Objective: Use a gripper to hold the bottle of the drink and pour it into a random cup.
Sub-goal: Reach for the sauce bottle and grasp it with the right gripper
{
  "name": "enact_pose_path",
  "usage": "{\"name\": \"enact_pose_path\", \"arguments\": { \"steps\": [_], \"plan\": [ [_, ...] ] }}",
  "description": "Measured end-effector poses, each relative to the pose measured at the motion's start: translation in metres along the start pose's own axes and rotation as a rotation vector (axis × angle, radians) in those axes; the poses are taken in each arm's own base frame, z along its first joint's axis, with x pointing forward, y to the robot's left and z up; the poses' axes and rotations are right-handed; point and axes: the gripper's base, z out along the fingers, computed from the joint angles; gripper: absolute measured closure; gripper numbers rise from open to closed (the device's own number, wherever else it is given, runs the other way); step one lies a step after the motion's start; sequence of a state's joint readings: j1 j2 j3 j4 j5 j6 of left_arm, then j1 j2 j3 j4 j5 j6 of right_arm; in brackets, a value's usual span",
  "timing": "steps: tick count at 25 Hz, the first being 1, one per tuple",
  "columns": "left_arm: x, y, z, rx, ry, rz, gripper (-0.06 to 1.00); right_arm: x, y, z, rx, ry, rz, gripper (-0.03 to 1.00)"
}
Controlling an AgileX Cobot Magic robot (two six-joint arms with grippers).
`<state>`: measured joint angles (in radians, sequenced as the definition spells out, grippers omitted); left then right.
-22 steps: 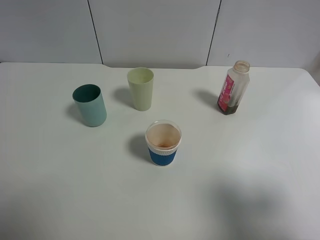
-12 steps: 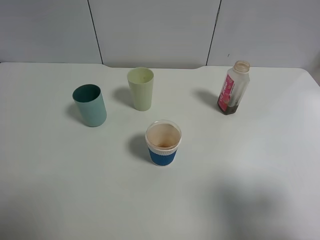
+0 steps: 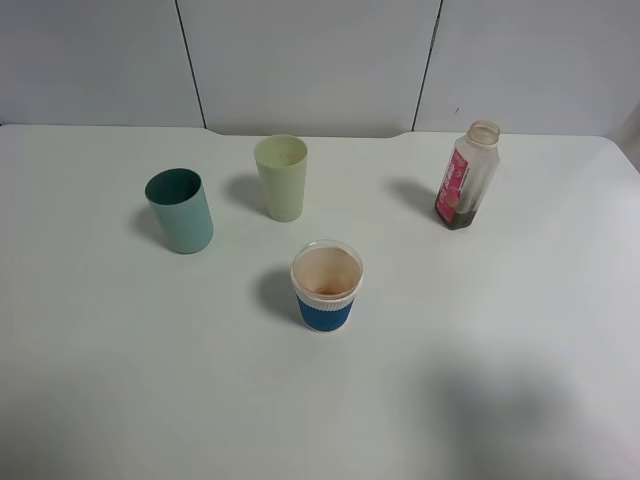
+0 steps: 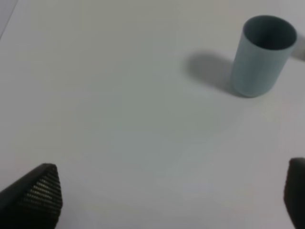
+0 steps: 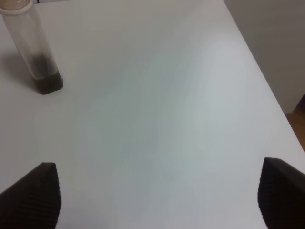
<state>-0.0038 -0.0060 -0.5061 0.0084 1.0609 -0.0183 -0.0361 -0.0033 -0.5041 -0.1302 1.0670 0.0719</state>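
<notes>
White matte table [image 3: 500,330], bearing upright teal plastic cup [image 3: 180,212], pale green plastic cup [image 3: 281,178], white cup with ribbed blue sleeve [image 3: 326,286], capless translucent pink-labelled bottle [image 3: 466,176], all well apart

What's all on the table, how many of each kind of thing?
Cups: 3 (teal cup, pale green cup, white cup with a blue sleeve)
Bottles: 1 (open bottle with a pink label and a little dark drink at the bottom)
Total: 4
</notes>
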Motion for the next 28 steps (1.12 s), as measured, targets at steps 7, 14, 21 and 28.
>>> {"name": "enact_pose_path", "arguments": {
  "steps": [7,14,21,28],
  "plan": [
    [0.0000,0.0000,0.0000,0.000,0.000,0.000,0.02,0.0000,0.0000,0.0000,0.000,0.000,0.000,0.16],
    [0.0000,0.0000,0.0000,0.000,0.000,0.000,0.02,0.0000,0.0000,0.0000,0.000,0.000,0.000,0.16],
    [0.0000,0.0000,0.0000,0.000,0.000,0.000,0.02,0.0000,0.0000,0.0000,0.000,0.000,0.000,0.16],
    [0.0000,0.0000,0.0000,0.000,0.000,0.000,0.02,0.0000,0.0000,0.0000,0.000,0.000,0.000,0.16]
  ]
}}
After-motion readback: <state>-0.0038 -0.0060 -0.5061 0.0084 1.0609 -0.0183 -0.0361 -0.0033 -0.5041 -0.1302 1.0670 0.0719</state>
